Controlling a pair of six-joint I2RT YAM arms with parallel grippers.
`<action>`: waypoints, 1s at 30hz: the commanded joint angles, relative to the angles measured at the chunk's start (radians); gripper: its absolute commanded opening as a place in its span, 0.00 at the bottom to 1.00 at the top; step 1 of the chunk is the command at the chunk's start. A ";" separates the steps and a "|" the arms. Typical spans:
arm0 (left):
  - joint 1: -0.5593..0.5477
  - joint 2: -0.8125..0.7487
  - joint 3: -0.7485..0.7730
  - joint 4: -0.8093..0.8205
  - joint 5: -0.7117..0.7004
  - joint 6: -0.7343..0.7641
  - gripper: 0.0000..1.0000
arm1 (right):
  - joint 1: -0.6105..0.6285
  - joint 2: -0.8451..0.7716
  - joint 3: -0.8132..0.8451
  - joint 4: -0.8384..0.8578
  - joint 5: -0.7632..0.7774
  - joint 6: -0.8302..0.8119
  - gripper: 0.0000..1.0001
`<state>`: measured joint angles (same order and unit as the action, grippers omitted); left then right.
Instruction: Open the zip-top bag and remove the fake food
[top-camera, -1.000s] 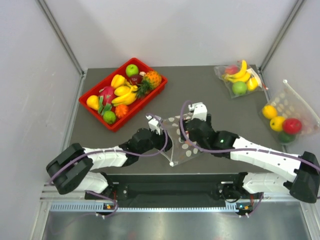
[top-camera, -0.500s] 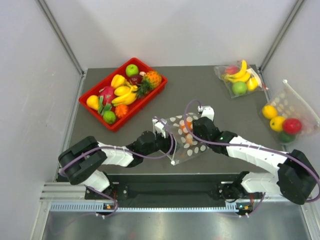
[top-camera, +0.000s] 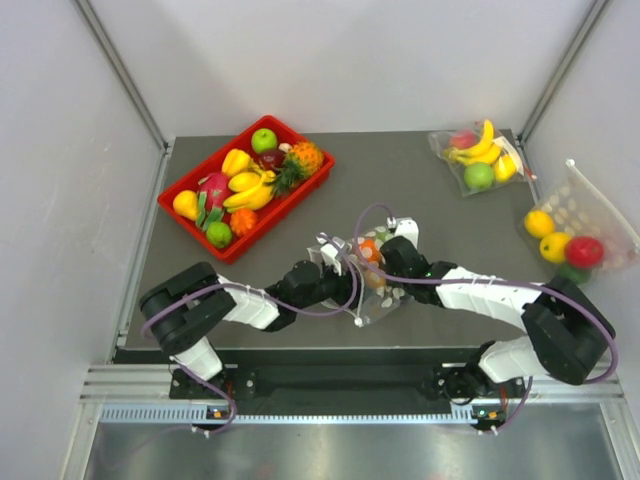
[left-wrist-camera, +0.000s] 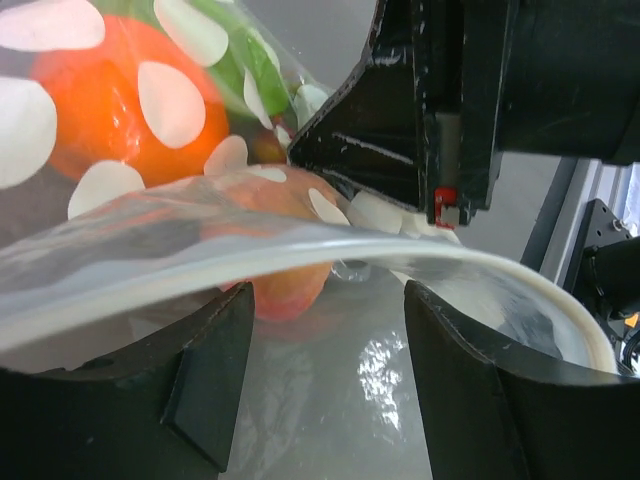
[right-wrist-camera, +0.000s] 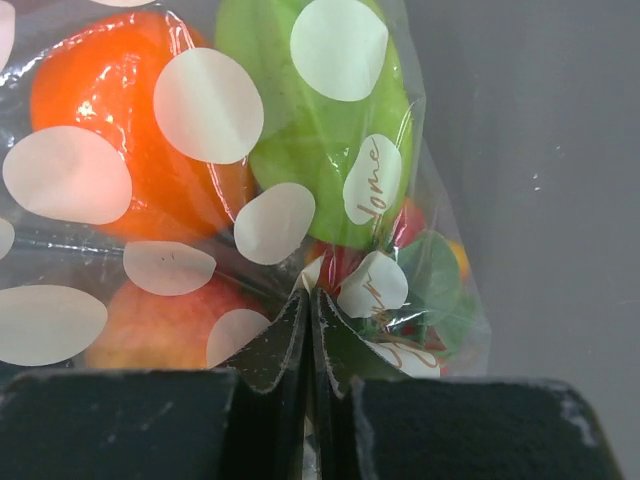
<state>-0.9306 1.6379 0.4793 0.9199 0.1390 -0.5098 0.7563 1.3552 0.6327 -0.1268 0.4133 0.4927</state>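
Observation:
The zip-top bag (top-camera: 368, 285) is clear with pale dots and lies near the table's front middle. Inside it are the fake food pieces: an orange (right-wrist-camera: 130, 130), a green fruit (right-wrist-camera: 300, 120) and a pinkish peach (right-wrist-camera: 160, 335). My right gripper (right-wrist-camera: 310, 300) is shut, pinching the bag's film beside the fruits. My left gripper (left-wrist-camera: 328, 330) stands open at the bag's left side, and the white zip strip (left-wrist-camera: 300, 250) arcs across just above its fingers (left-wrist-camera: 200, 380). From above, both grippers (top-camera: 335, 265) (top-camera: 388, 262) flank the bag closely.
A red tray (top-camera: 290, 205) of mixed fruit stands at the back left. A clear banana-and-apple bag (top-camera: 478, 158) lies at the back right. A bigger dotted bag (top-camera: 572, 235) of yellow and red fruit rests against the right wall. The table's front edge is just below the bag.
My right gripper went from wide open to shut on the bag's film. Both arms drew in closer, and the bag bunched up between them. The left jaws opened slightly wider.

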 joint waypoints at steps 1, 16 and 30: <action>-0.005 0.028 0.047 0.097 0.013 0.020 0.66 | -0.008 0.012 -0.019 0.000 -0.028 0.004 0.01; -0.042 0.166 0.150 0.008 -0.009 0.080 0.65 | -0.008 -0.120 -0.033 -0.042 -0.068 0.015 0.00; -0.088 0.243 0.226 0.043 0.031 0.073 0.72 | -0.008 -0.096 -0.073 0.006 -0.172 0.030 0.00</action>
<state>-0.9802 1.8465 0.6601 0.9070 0.0853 -0.4198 0.7471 1.2606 0.5816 -0.1783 0.3546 0.4931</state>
